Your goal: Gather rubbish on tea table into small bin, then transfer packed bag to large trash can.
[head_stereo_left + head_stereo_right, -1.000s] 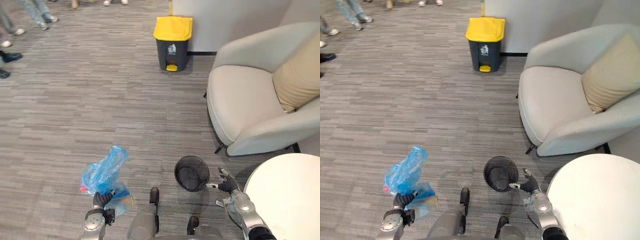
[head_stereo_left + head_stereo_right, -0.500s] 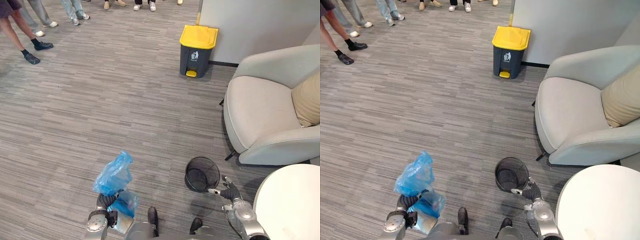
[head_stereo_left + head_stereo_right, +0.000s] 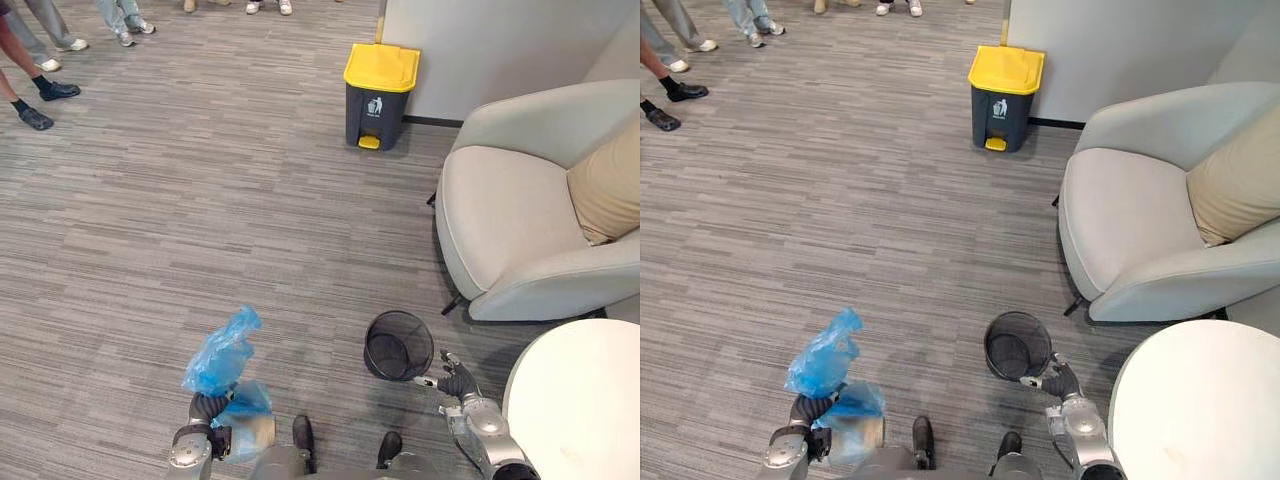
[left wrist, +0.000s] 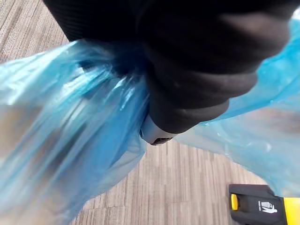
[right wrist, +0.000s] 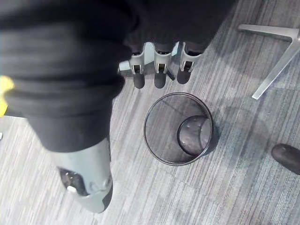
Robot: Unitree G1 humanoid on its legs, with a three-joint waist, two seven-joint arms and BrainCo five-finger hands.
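Observation:
My left hand (image 3: 203, 410) is shut on the gathered neck of a blue plastic bag (image 3: 225, 355), which bulges above and beside the fist near the bottom of the left eye view. The left wrist view shows the bag's film (image 4: 70, 122) bunched under the dark cover. The small black mesh bin (image 3: 398, 345) stands on the carpet, and it looks empty in the right wrist view (image 5: 178, 129). My right hand (image 3: 452, 383) hovers open just beside the bin's rim, holding nothing. The large grey trash can with a yellow lid (image 3: 380, 82) stands far off by the wall.
A light armchair (image 3: 520, 220) with a tan cushion (image 3: 605, 180) stands on the right. The round white table (image 3: 580, 400) fills the lower right corner. Several people's legs and shoes (image 3: 40, 85) stand at the far left. Open carpet lies between me and the large can.
The whole picture has shifted, so the camera moved. The bag stays in my left hand and the right hand stays by the small bin.

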